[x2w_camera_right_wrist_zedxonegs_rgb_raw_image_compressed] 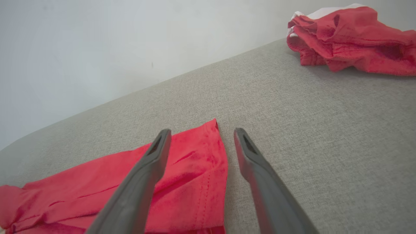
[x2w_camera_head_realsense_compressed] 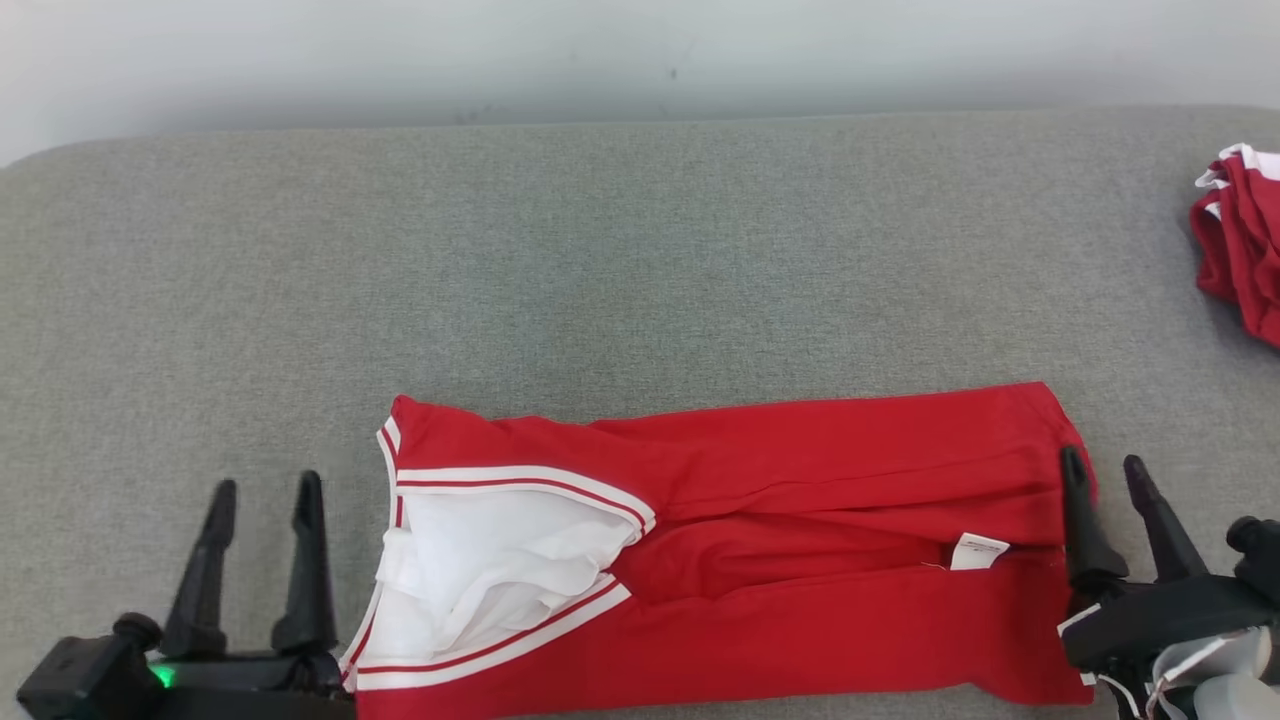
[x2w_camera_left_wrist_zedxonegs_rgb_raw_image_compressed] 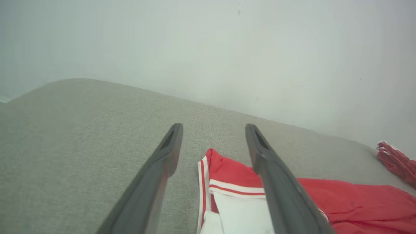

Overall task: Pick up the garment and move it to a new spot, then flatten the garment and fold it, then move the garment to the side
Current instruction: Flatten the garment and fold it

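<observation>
The red garment (x2w_camera_head_realsense_compressed: 760, 540) with white trim lies folded into a long strip near the front edge of the grey table (x2w_camera_head_realsense_compressed: 600, 260); its white lining shows at the left end. My left gripper (x2w_camera_head_realsense_compressed: 265, 490) stands open just left of that end, holding nothing. At the strip's right end my right gripper (x2w_camera_head_realsense_compressed: 1105, 470) is open too, its left finger over the red hem and its right finger over bare table. The left wrist view shows the trimmed end (x2w_camera_left_wrist_zedxonegs_rgb_raw_image_compressed: 227, 182) between and under the open left gripper (x2w_camera_left_wrist_zedxonegs_rgb_raw_image_compressed: 214, 127). In the right wrist view the hem corner (x2w_camera_right_wrist_zedxonegs_rgb_raw_image_compressed: 201, 162) lies between the right gripper's (x2w_camera_right_wrist_zedxonegs_rgb_raw_image_compressed: 201, 131) fingers.
A second crumpled red and white garment (x2w_camera_head_realsense_compressed: 1245, 235) lies at the table's far right edge, also the red heap (x2w_camera_right_wrist_zedxonegs_rgb_raw_image_compressed: 351, 39) in the right wrist view. A pale wall (x2w_camera_head_realsense_compressed: 640, 50) runs behind the table. Bare grey table stretches beyond the strip.
</observation>
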{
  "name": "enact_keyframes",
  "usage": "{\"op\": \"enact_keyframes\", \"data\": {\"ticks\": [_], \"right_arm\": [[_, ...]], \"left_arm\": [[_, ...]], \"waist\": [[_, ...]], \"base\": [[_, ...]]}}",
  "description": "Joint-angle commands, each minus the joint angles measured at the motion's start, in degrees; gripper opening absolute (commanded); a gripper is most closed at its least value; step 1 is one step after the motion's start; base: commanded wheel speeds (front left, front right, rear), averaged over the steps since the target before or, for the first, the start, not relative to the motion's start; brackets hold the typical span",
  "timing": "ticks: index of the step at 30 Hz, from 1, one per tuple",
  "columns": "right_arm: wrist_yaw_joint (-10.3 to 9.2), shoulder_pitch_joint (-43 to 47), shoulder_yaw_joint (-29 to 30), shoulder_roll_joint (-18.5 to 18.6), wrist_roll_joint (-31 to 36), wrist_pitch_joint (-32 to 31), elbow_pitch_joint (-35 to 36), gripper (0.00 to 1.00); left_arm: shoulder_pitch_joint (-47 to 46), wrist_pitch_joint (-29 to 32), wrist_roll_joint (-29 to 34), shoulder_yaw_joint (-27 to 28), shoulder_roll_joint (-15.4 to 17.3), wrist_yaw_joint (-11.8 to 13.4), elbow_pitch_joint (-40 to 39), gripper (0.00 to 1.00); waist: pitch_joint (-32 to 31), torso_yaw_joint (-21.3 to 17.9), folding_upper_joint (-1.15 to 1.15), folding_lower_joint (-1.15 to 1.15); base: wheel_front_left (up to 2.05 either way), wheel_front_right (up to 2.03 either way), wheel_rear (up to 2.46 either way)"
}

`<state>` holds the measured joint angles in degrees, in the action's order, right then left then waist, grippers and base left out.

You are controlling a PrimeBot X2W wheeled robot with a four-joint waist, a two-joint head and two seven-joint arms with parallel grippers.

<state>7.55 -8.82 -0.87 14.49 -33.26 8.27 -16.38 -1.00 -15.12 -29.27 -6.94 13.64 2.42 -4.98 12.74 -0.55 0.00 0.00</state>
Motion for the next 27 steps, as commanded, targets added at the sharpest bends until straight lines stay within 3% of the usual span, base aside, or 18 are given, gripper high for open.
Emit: {"op": "enact_keyframes", "data": {"ticks": [1, 4, 5, 11, 12, 13, 14, 20, 27], "right_arm": [[-0.13, -0.5, -0.1, 0.2, 0.5, -0.1, -0.4, 1.0], [-0.13, -1.4, -0.9, -0.2, 1.0, -1.7, -3.2, 1.0], [-0.13, -2.9, -2.4, -0.8, 0.5, -3.0, -8.9, 1.0], [-0.13, -4.3, -5.3, -1.8, -1.3, -2.7, -16.4, 1.0], [-0.13, -4.6, -6.2, -2.0, -1.6, -2.8, -17.3, 0.87], [-0.13, -4.8, -7.2, -2.2, -1.9, -2.7, -17.9, 0.25], [-0.01, -4.9, -8.3, -2.5, -2.5, -2.9, -18.2, 0.0], [0.0, -5.6, -11.1, -1.7, -5.5, -1.4, -19.5, 0.0], [-0.17, -7.1, -9.2, 4.2, -8.1, 1.3, -21.4, 0.0]], "left_arm": [[-0.5, 0.0, 1.0, 0.6, -0.8, -0.3, -0.2, 1.0], [-0.7, 0.0, 5.8, 4.6, -3.8, -1.9, -0.1, 1.0], [-0.8, 0.0, 11.9, 9.2, -7.7, -4.8, 0.7, 1.0], [-1.3, 0.0, 15.0, 13.3, -10.2, -7.3, 1.7, 1.0], [-1.5, 0.0, 15.4, 13.5, -10.3, -7.5, 1.9, 1.0], [-1.7, 0.0, 15.8, 13.7, -10.5, -7.7, 2.0, 1.0], [-1.7, 0.0, 16.1, 13.8, -10.5, -7.9, 2.2, 1.0], [-1.5, 0.0, 18.5, 14.1, -10.7, -8.4, 2.6, 1.0], [0.1, 0.0, 17.9, 14.1, -10.7, -7.7, 3.0, 1.0]], "waist": [[-0.1, 0.1, 0.0, 0.0], [-0.1, 0.5, 0.0, 0.0], [0.0, 1.0, 0.0, 0.0], [0.2, 1.2, 0.0, 0.0], [0.1, 1.3, 0.0, 0.0], [0.1, 1.4, 0.0, 0.0], [0.0, 1.5, 0.0, 0.0], [-0.7, 1.3, 0.0, 0.0], [-2.7, 0.5, 0.0, 0.0]], "base": [[0.0, 0.0, 0.0], [0.0, 0.0, 0.0], [0.0, 0.0, 0.0], [0.0, 0.0, 0.0], [0.0, 0.0, 0.0], [0.0, 0.0, 0.0], [0.0, 0.0, 0.0], [0.0, 0.0, 0.0], [0.0, 0.0, 0.0]]}}
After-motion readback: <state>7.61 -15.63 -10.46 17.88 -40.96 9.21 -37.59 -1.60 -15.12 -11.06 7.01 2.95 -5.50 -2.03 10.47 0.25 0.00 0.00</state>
